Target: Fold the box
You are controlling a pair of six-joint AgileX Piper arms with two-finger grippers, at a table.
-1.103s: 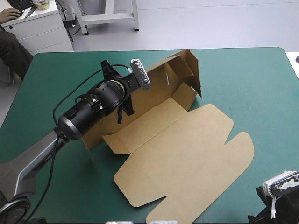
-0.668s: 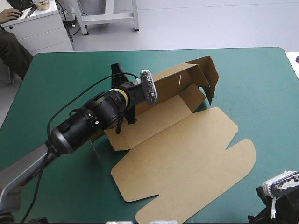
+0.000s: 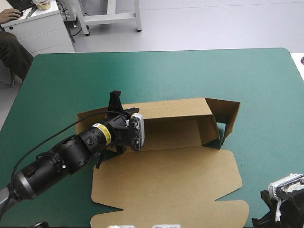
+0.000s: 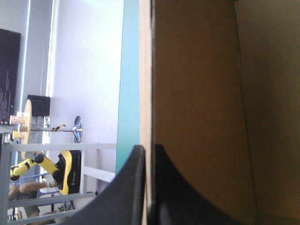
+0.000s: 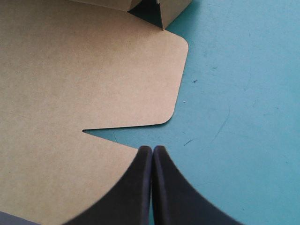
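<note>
The brown box (image 3: 166, 166) lies mid-table with its lid flat toward the near edge. Its rear wall (image 3: 175, 110) is raised and an end flap (image 3: 230, 116) stands at the right. My left gripper (image 3: 115, 102) is shut on the rear wall near its left end. In the left wrist view the board's edge (image 4: 146, 93) runs between the black fingers (image 4: 147, 149), with the wall's inner face (image 4: 197, 93) beside them. My right gripper (image 5: 152, 150) is shut and empty, low over the teal-green cover (image 5: 234, 93) beside the lid's rounded corner flap (image 5: 140, 70). Its wrist (image 3: 282, 204) is at the near right corner.
The lid's front flaps (image 3: 171, 213) reach close to the table's near edge. Bare teal-green cover (image 3: 142, 71) stretches from the rear wall to the far edge, and more lies right of the end flap (image 3: 270, 118).
My left gripper has drawn back toward the near edge, keeping hold of the wall. The box swung round and slid nearer, so its rear wall now runs along the table. The right arm stayed put.
</note>
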